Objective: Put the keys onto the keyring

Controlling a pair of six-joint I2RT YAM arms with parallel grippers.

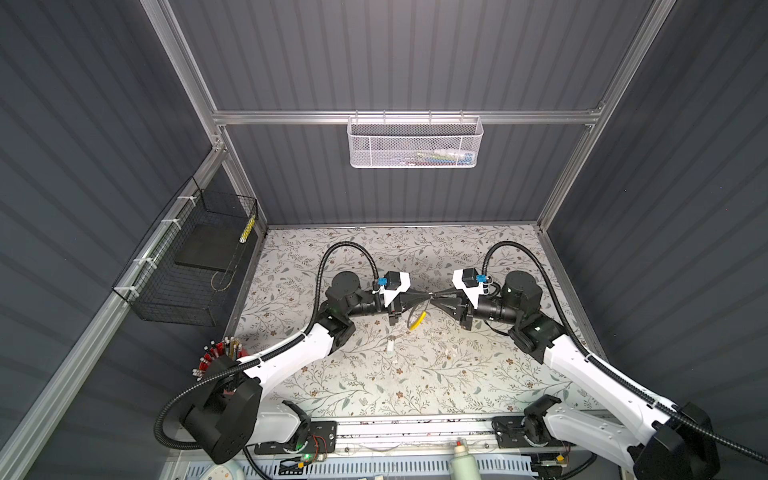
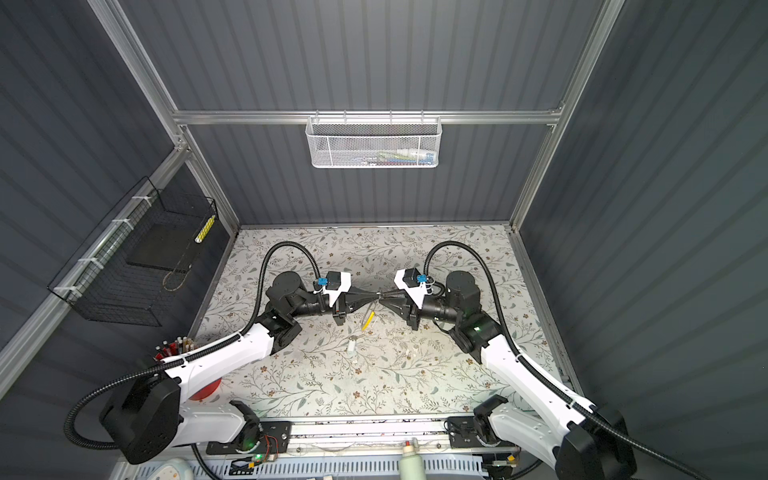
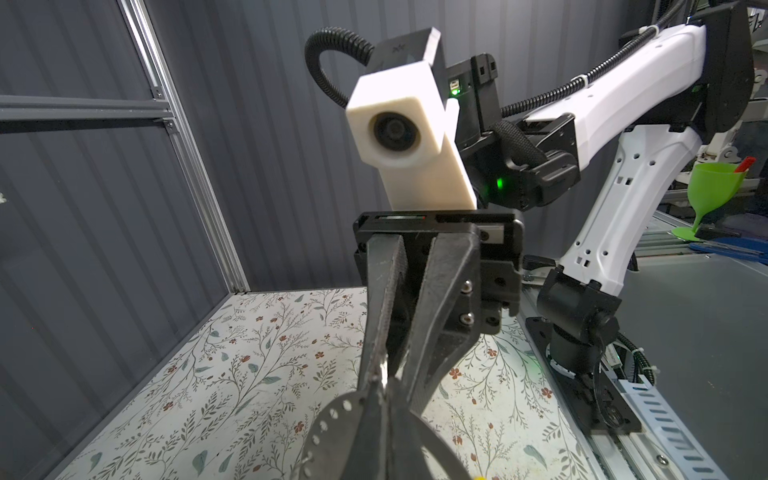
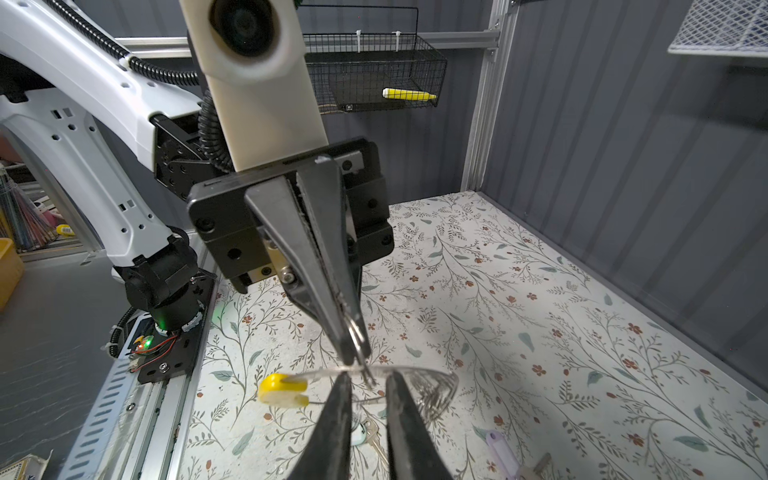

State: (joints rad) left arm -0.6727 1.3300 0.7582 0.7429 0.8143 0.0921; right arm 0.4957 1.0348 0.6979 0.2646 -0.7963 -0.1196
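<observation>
The two grippers meet tip to tip above the middle of the floral table [image 1: 415, 386]. My left gripper [image 1: 429, 296] [image 4: 358, 357] is shut on the keyring [image 4: 432, 390] [image 3: 332, 419], a thin greyish loop. Its yellow segment [image 1: 417, 322] [image 2: 368, 321] hangs below the grippers. A small silvery ring [image 4: 355, 336] shows at the left fingertips. My right gripper [image 4: 368, 380] [image 1: 437, 296] straddles the loop, its jaws a little apart with table visible through the gap. Two keys lie on the table below: a pale-headed one [image 4: 365, 434] [image 1: 390, 344] and a lilac-tagged one [image 4: 503, 451].
A black wire basket [image 1: 187, 266] hangs on the left wall and a white mesh basket [image 1: 415, 143] on the back rail. A red cup of pencils [image 1: 216, 357] stands at the front left, behind the left arm. A pale bottle [image 1: 461, 461] stands at the front edge.
</observation>
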